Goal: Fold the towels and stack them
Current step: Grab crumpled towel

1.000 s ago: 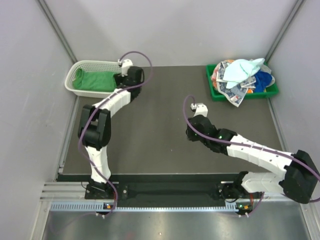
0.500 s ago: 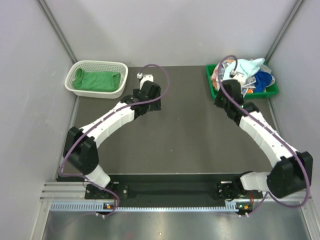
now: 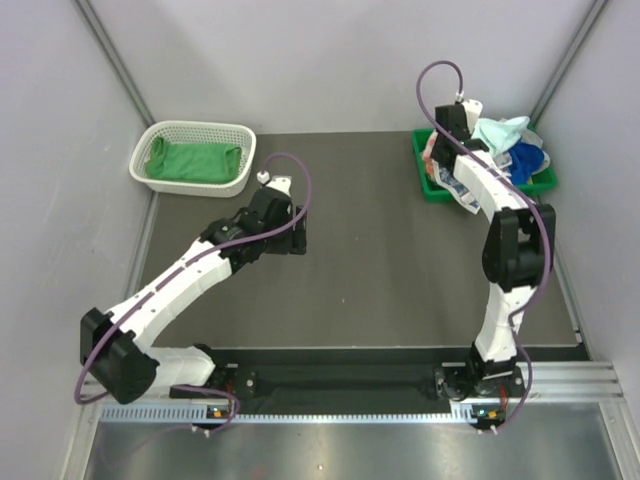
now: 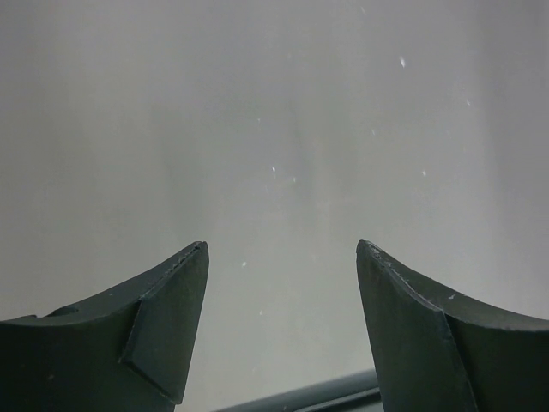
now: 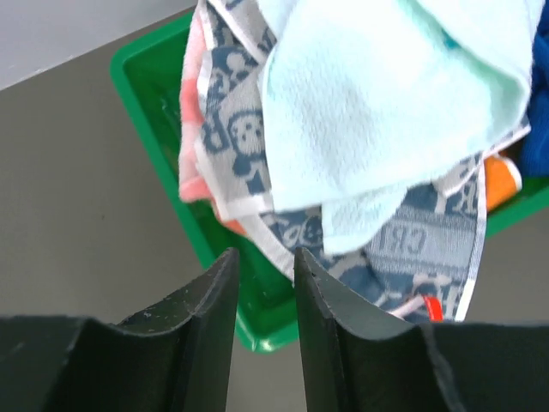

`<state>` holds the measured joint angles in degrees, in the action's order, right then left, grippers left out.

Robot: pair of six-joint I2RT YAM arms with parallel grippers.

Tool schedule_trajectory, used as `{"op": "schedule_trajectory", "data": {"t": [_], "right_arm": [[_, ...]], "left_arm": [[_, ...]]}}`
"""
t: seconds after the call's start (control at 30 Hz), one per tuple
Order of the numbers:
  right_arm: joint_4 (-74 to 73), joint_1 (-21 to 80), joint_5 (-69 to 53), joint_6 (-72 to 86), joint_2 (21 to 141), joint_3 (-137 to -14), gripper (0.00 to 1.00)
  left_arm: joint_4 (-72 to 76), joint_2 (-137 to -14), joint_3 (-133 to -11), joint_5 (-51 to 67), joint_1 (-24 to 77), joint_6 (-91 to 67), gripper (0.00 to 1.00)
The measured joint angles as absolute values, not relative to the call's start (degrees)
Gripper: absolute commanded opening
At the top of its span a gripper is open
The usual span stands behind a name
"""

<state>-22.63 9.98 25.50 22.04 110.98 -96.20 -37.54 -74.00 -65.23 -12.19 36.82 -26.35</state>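
The worktop (image 3: pixel 380 260) carries two containers at its far edge: a white mesh basket (image 3: pixel 195 128) at far left and a green tray (image 3: pixel 424 170) at far right. The basket holds one bright green towel (image 3: pixel 190 162), lying flat. The tray holds the unfolded towels in a heap. A pale mint towel (image 3: pixel 500 135) is on top, a white towel with grey-blue squares (image 3: pixel 470 190) spills over the near rim, a royal blue towel (image 3: pixel 527 160) sits on the right side, and an orange-pink print (image 5: pixel 190 129) is at the left edge. The right arm is stretched to the far right, and the right end effector (image 5: pixel 264 257) hangs over the tray's near-left part. Its fingers are only narrowly parted and nothing is between them. From it, the heap lies onward to the far right. The mint towel's hanging corner (image 5: pixel 352 223) is just beside the fingertips, on their right in the wrist view. That towel is crumpled, with its longer run roughly left to right across the tray. The left end effector (image 4: pixel 281 249) is spread wide and empty over the worktop's left-centre, well apart from both containers. Its wrist view shows only a blank grey surface. Judgement: the right arm is far the nearer for the next pick. The fingers would need to widen and shift slightly right onto the mint corner.
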Motion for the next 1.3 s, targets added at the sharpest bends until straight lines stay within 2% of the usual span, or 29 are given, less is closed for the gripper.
{"op": "schedule_trajectory", "data": {"t": [0.3, 0.67, 0.9, 1.07, 1.3], "right_arm": [[-24.08, 7.84, 27.68, 17.39, 122.8, -109.32, 0.35], [-24.4, 7.68, 28.71, 14.26, 126.43, -110.8, 0.34], [-24.29, 7.68, 29.5, 13.74, 126.43, -110.63, 0.18], [-24.34, 7.68, 29.52, 13.1, 125.95, -110.48, 0.02], [-25.32, 7.7, 29.3, 12.99, 119.48, -108.47, 0.0]], "left_arm": [[-38.2, -68.9, -60.88, -9.5, 36.82, -24.36, 0.75], [-38.15, -68.38, -58.15, -9.45, 36.82, -23.75, 0.74], [-38.0, -68.36, -57.56, -9.8, 36.82, -23.62, 0.74], [-37.74, -68.27, -57.47, -9.89, 36.82, -23.62, 0.74], [-37.67, -67.53, -57.21, -10.0, 36.82, -23.62, 0.74]]}}
